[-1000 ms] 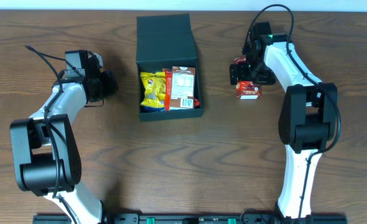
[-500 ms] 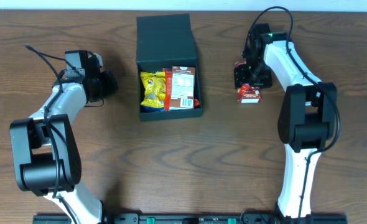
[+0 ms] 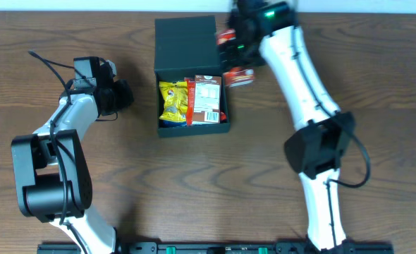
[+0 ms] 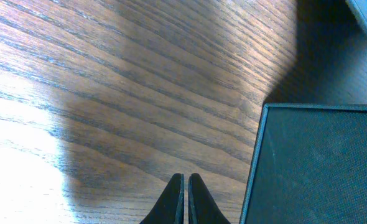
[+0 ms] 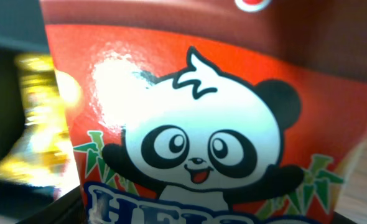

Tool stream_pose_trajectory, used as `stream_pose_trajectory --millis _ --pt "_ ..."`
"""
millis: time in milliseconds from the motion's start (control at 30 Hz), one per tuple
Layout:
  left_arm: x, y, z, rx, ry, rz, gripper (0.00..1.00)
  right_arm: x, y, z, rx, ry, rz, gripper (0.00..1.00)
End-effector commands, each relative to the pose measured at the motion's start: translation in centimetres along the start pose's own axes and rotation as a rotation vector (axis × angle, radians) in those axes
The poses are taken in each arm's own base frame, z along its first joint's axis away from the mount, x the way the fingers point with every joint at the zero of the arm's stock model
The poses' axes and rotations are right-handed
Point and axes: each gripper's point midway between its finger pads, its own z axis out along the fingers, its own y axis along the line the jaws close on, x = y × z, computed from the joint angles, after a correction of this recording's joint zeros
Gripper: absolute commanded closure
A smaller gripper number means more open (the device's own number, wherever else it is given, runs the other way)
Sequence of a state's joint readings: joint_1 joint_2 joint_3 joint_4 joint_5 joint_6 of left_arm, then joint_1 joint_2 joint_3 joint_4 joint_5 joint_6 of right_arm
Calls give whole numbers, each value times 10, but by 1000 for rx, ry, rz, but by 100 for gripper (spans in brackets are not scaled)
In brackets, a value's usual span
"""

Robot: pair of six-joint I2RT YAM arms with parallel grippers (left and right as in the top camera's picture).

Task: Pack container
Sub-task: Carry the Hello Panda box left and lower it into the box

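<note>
- container [image 3: 185, 42] open at the far middle of the desk [image 3: 264, 176], flap lid laid back, away from the arms.
- inside it: yellow packet [image 3: 171, 99] on the left, brown-red packet [image 3: 206, 99] (printed label up) touching it on the right, together covering most of the floor.
- right pincer [image 3: 230, 55] grasping a red panda snack box [image 5: 190, 143], hanging at the container's right wall, just beside the brown-red packet; blurred in the overhead view.
- left pincer [image 4: 185, 179] clenched on nothing, low over bare wood just left of the container.

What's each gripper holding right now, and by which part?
The right gripper holds the red panda snack box; grip spot hidden. The left gripper: jaws shut, empty.
</note>
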State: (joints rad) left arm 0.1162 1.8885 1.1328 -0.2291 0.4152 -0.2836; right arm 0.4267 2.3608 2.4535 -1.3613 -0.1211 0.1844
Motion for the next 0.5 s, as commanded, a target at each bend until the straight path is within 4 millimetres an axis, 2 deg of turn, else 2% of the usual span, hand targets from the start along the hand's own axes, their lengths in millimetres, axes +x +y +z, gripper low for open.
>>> stream_pose_trajectory --millis 0,100,167,333,467 --pt "-16 -8 -12 11 -47 29 94 6 48 -7 -59 -10 6 28" --pt "-16 -9 -12 12 -47 29 94 13 87 -5 -88 -18 -3 28" --pt "-16 -8 -12 11 -45 28 94 16 105 -2 -103 -23 -3 28" --pt "-16 -4 -12 -15 -50 -9 94 33 132 13 -116 21 39 28" --pt "-19 0 -12 -38 -63 -48 94 38 141 17 -105 23 88 29"
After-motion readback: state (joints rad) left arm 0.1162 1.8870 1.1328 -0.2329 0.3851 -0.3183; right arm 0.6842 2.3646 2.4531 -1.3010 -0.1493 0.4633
